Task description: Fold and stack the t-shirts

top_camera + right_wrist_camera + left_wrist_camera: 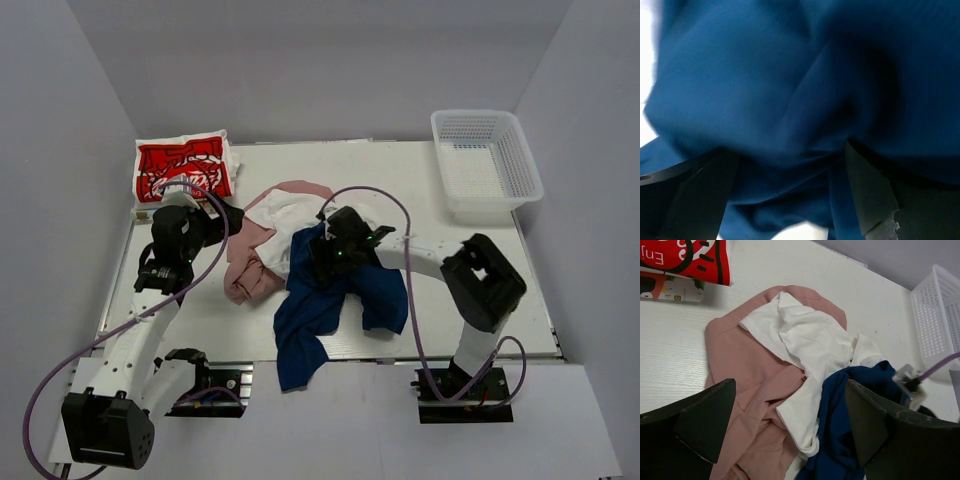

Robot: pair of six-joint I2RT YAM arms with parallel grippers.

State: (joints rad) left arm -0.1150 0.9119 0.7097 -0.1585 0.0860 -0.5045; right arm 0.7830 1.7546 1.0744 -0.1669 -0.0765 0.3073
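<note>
A red t-shirt [185, 168] with white lettering lies folded at the back left, also seen as the red t-shirt [690, 257] in the left wrist view. Mid-table lie three crumpled t-shirts in a heap: pink [250, 268], white [285, 222] and navy [322, 302]. My left gripper [232, 218] hovers open at the heap's left side; between its fingers [705, 425] show the pink [740, 370], white [810, 340] and navy [850, 415] cloth below. My right gripper [322, 255] is low on the navy t-shirt [790, 75], jaws wide apart with navy folds bunched between them.
A white mesh basket [487, 160] stands at the back right corner. The red t-shirt rests on another folded piece with a colourful print [670, 287]. The navy t-shirt's lower part hangs over the table's near edge [300, 365]. A purple cable [400, 215] arcs over the right arm.
</note>
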